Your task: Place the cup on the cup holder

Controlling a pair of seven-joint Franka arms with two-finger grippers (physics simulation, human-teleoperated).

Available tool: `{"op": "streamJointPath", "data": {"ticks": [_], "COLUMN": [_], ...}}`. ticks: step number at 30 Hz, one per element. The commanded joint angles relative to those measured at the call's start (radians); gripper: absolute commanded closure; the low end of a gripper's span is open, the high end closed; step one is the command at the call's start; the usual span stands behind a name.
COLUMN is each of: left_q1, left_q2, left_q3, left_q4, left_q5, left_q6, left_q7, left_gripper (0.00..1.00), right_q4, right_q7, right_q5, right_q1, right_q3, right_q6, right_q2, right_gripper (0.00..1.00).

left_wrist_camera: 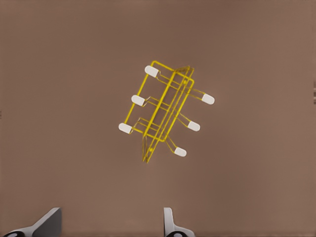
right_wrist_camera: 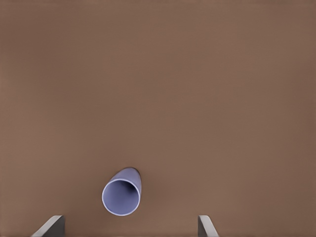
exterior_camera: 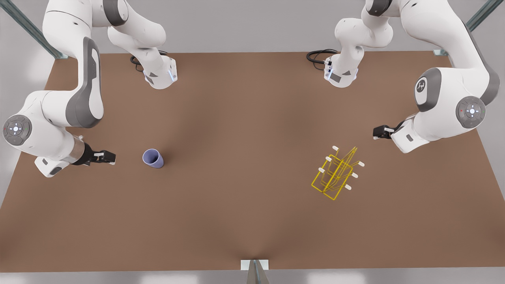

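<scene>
The cup holder point(exterior_camera: 336, 172) stands on the table point(exterior_camera: 236, 221) at about 4 o'clock from the table's centre in the front view, pegs out to both sides, none carrying anything. The cup point(exterior_camera: 153, 158) stands upright, mouth up, at about 9 o'clock from centre, well apart from the holder.

The right gripper point(exterior_camera: 107, 157), at the front view's left, hovers near the cup; the cup lies at its 3 o'clock in that view, on the line its fingers point along. Its fingers are spread, the cup ahead of the gap and not touched. The cup's long axis runs vertical, so a sideways pinch across the wall looks suitable.

The left gripper point(exterior_camera: 379, 132), at the front view's right, waits above the table near the holder, fingers spread and empty.

Judgement: the right gripper is plainly nearer the cup; grasp not yet begun.
</scene>
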Motion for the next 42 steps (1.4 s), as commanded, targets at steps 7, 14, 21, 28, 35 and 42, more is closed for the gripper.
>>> {"op": "streamJointPath", "data": {"ticks": [7, 14, 21, 28, 35, 42], "left_q1": [0.0, 0.0, 0.0, 0.0, 0.0, 0.0], "left_q2": [0.002, -0.011, -0.014, -0.015, -0.018, -0.015], "left_q3": [0.007, 0.005, 0.003, 0.005, 0.005, 0.005], "left_q4": [-0.013, -0.024, -0.026, -0.024, -0.024, -0.026], "left_q5": [0.0, 0.025, 0.025, 0.025, 0.025, 0.025], "left_q6": [-0.007, -0.019, -0.034, -0.042, -0.042, -0.042], "left_q7": [0.024, 0.024, 0.024, 0.024, 0.024, 0.024], "left_gripper": [0.0, 0.0, 0.0, 0.0, 0.0, 0.0], "right_q4": [0.008, -0.365, -0.285, -0.365, -0.483, -0.543], "right_q7": [0.005, 0.157, 0.234, 0.24, 0.223, 0.219], "right_q5": [0.013, 0.026, 0.026, 0.023, 0.023, 0.012], "right_q1": [0.006, 0.119, 0.165, 0.187, 0.192, 0.176], "right_q3": [0.0, 0.041, 0.029, 0.052, 0.055, 0.046], "right_q6": [0.012, 0.214, 0.244, 0.158, 0.268, 0.441], "right_q2": [-0.003, -0.153, -0.011, -0.02, 0.012, 0.028], "right_gripper": [0.0, 0.0, 0.0, 0.0, 0.0, 0.0]}}
